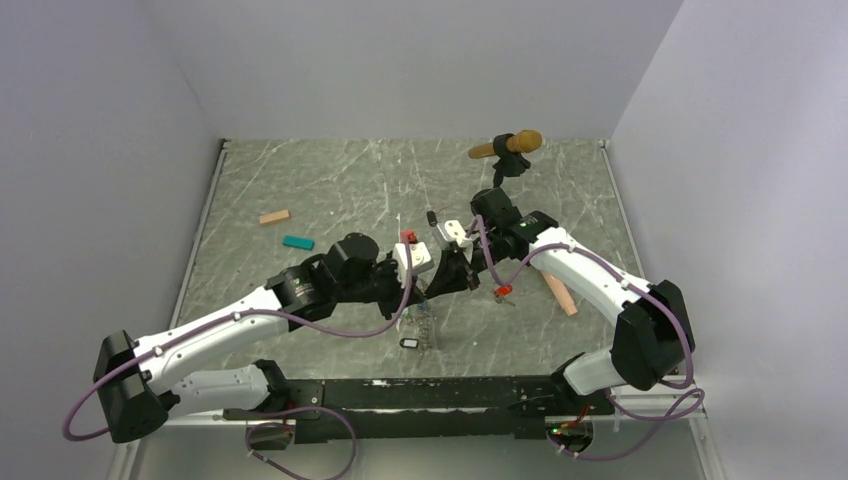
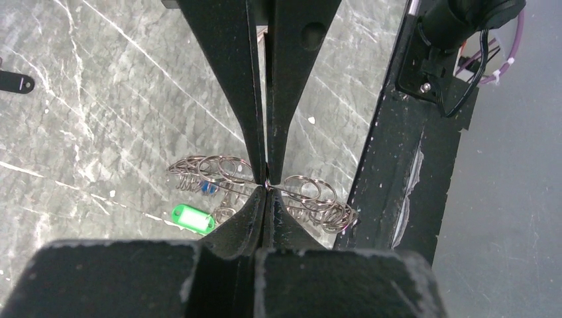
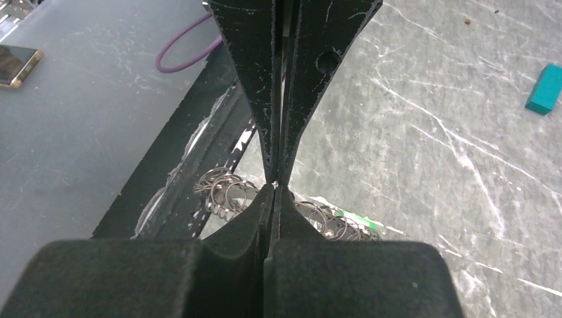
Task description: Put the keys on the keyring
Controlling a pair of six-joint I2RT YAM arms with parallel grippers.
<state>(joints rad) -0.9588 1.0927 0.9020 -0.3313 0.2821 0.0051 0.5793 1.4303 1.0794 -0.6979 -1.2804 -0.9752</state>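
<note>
The keyring [image 2: 311,192] is a loop of thin grey wire strung with several small metal rings. It hangs between my two grippers above the middle of the table and shows in the top view [image 1: 425,318]. My left gripper [image 2: 266,185] is shut on its wire, with rings to either side. My right gripper [image 3: 277,183] is shut on the same keyring [image 3: 224,190]. The two meet at the table's middle, left gripper [image 1: 419,297] and right gripper [image 1: 452,264]. A green-tagged key [image 2: 192,218] and a blue tag [image 2: 207,188] sit by the rings. A red-tagged key [image 1: 503,291] lies to the right.
A microphone [image 1: 506,147] stands at the back. A tan block [image 1: 274,216] and a teal block [image 1: 297,242] lie left, another tan block [image 1: 560,293] lies right. A black tag [image 1: 432,216] lies behind the grippers. The black mounting rail [image 2: 391,165] runs along the near table edge.
</note>
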